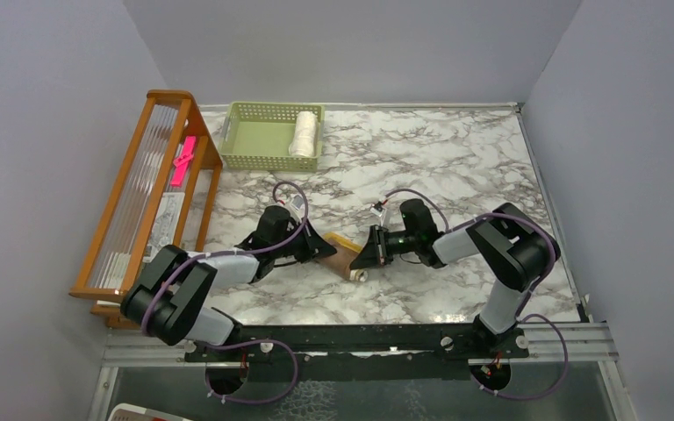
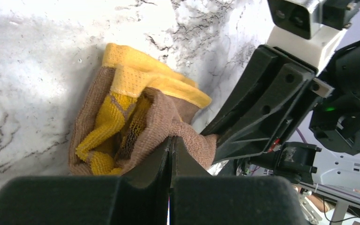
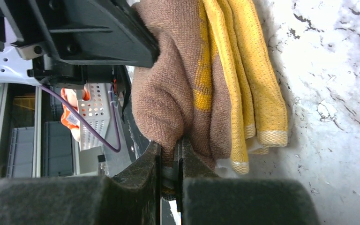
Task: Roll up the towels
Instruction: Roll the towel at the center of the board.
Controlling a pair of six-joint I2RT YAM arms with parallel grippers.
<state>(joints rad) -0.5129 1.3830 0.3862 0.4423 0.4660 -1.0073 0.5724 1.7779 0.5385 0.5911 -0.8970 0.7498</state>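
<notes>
From above, the mustard towel (image 1: 344, 252) lies bunched in the middle of the worktop (image 1: 456, 158); the cream towel (image 1: 304, 133) sits rolled in the basket (image 1: 268, 107). In the left wrist view, the left gripper (image 2: 170, 143) pinches the mustard towel's brown side. In the right wrist view, the right gripper (image 3: 171, 152) pinches another brown fold.

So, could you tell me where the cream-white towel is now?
In the top view, the cream-white towel lies rolled in the green basket's right end, far left on the table.

Left gripper (image 2: 171, 143) pinching towel (image 2: 122, 105), right gripper (image 3: 169, 152) likewise
</notes>
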